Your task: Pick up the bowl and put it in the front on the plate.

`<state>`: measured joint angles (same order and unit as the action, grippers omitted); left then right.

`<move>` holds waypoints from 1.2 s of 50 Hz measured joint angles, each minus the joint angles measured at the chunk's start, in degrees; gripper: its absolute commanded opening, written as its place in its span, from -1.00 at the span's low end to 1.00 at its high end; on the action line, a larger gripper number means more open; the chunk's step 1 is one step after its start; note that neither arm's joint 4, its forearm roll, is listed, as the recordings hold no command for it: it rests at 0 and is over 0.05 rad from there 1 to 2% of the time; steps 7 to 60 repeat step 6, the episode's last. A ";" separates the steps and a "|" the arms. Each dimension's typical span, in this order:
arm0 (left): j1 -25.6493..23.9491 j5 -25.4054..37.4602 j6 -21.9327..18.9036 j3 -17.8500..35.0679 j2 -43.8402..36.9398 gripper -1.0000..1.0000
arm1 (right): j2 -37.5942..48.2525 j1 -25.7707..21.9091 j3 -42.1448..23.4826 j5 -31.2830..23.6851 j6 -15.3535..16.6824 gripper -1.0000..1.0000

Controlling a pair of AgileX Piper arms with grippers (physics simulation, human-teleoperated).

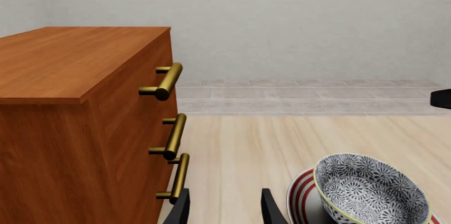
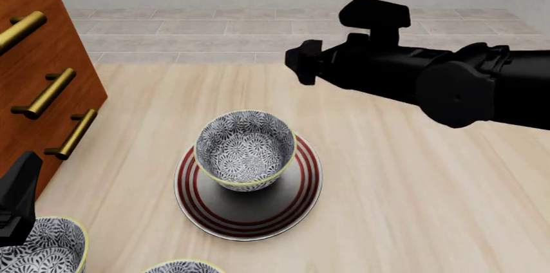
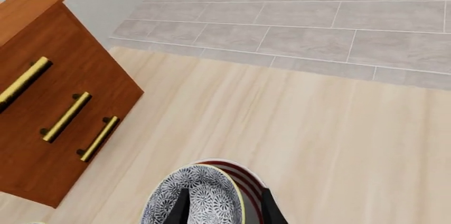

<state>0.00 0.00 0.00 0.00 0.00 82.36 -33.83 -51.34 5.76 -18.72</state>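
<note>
Blue-and-white, the bowl (image 2: 246, 149) stands upright on the plate (image 2: 299, 190), toward its far-left part, the red rings showing at the near side and the sides. The right gripper (image 3: 224, 208) hangs above it, fingers spread and empty, clear of the rim. The left gripper (image 1: 224, 209) sits low at the near left, fingers apart, holding nothing, beside the wooden cabinet (image 2: 35, 73) with brass handles. Two more patterned bowls (image 2: 43, 247) lie at the near edge of the table (image 2: 413, 196).

so I count three small blue-and-white floral bowls (image 2: 246, 149), one white red-ringed plate (image 2: 292, 202), one wooden drawer cabinet (image 2: 47, 67) with three brass handles (image 2: 43, 93), two black arms.
</note>
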 measured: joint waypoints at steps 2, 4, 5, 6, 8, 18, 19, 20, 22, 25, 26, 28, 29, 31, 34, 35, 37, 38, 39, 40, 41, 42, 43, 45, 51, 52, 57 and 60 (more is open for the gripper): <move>0.00 0.00 0.00 0.00 0.00 1.00 | -0.70 0.14 0.14 0.00 -0.03 1.00; 0.00 0.00 0.00 0.00 0.00 1.00 | -1.41 0.31 0.29 0.04 -0.11 1.00; 0.00 0.00 0.00 0.00 0.00 1.00 | -1.74 0.39 0.36 0.07 -0.16 1.00; 0.00 0.00 0.00 0.00 0.00 1.00 | -2.06 0.49 0.44 0.12 -0.19 1.00; 0.00 0.00 0.00 0.00 0.00 1.00 | -2.06 0.49 0.44 0.12 -0.19 1.00; 0.00 0.00 0.00 0.00 0.00 1.00 | -2.06 0.49 0.44 0.12 -0.19 1.00; 0.00 0.00 0.00 0.00 0.00 1.00 | -2.06 0.49 0.44 0.12 -0.19 1.00; 0.00 0.00 0.00 0.00 0.00 1.00 | -2.06 0.49 0.44 0.12 -0.19 1.00; 0.00 0.00 0.00 0.00 0.00 1.00 | -2.06 0.49 0.44 0.12 -0.19 1.00; 0.00 0.00 0.00 0.00 0.00 1.00 | -2.06 0.49 0.44 0.12 -0.19 1.00; 0.00 0.00 0.00 0.00 0.00 1.00 | -2.06 0.49 0.44 0.12 -0.19 1.00; 0.00 0.00 0.00 0.00 0.00 1.00 | -2.06 0.49 0.44 0.12 -0.19 1.00; 0.00 0.00 0.00 0.00 0.00 1.00 | -2.06 0.49 0.44 0.12 -0.19 1.00; 0.00 0.00 0.00 0.00 0.00 1.00 | -2.06 0.49 0.44 0.12 -0.19 1.00; 0.00 0.00 0.00 0.00 0.00 1.00 | -2.06 0.49 0.44 0.12 -0.19 1.00; 0.00 0.00 0.00 0.00 0.00 1.00 | -2.06 0.49 0.44 0.12 -0.19 1.00; 0.00 0.00 0.00 0.00 0.00 1.00 | -2.06 0.49 0.44 0.12 -0.19 1.00; 0.00 0.00 0.00 0.00 0.00 1.00 | -2.06 0.49 0.44 0.12 -0.19 1.00; 0.00 0.00 0.00 0.00 0.00 1.00 | -2.06 0.49 0.44 0.12 -0.19 1.00; 0.00 0.00 0.00 0.00 0.00 1.00 | -2.06 0.49 0.44 0.12 -0.19 1.00; 0.00 0.00 0.00 0.00 0.00 1.00 | -2.06 0.49 0.44 0.12 -0.19 1.00; 0.00 0.00 0.00 0.00 0.00 1.00 | -2.06 0.49 0.44 0.12 -0.19 1.00; 0.00 0.00 0.00 0.00 0.00 1.00 | -2.06 0.49 0.44 0.12 -0.19 1.00; 0.00 0.00 0.00 0.00 0.00 1.00 | -2.06 0.49 0.44 0.12 -0.19 1.00; 0.00 0.00 0.00 0.00 0.00 1.00 | -2.06 0.49 0.44 0.12 -0.19 1.00; 0.00 0.00 0.00 0.00 0.00 1.00 | -2.06 0.49 0.44 0.12 -0.19 1.00; 0.00 0.00 0.00 0.00 0.00 1.00 | -2.06 0.49 0.44 0.12 -0.19 1.00; 0.00 0.00 0.00 0.00 0.00 1.00 | -2.06 0.49 0.44 0.12 -0.19 1.00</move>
